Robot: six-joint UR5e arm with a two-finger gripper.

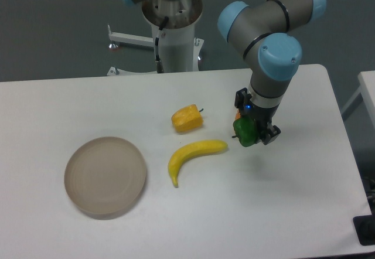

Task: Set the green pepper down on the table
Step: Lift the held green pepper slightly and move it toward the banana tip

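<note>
Glossy green pepper (245,130), lobed, clamped in the gripper (253,131) just above the matte white table (304,200), right of a curved banana (191,156) and yellow pepper (187,118).

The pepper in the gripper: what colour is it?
Dark green pepper, seen in the fixed camera view.

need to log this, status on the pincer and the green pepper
Pincer shut on green pepper, held just above the table. Pepper not yet set down. Banana close to its left; bare table to the right.
</note>
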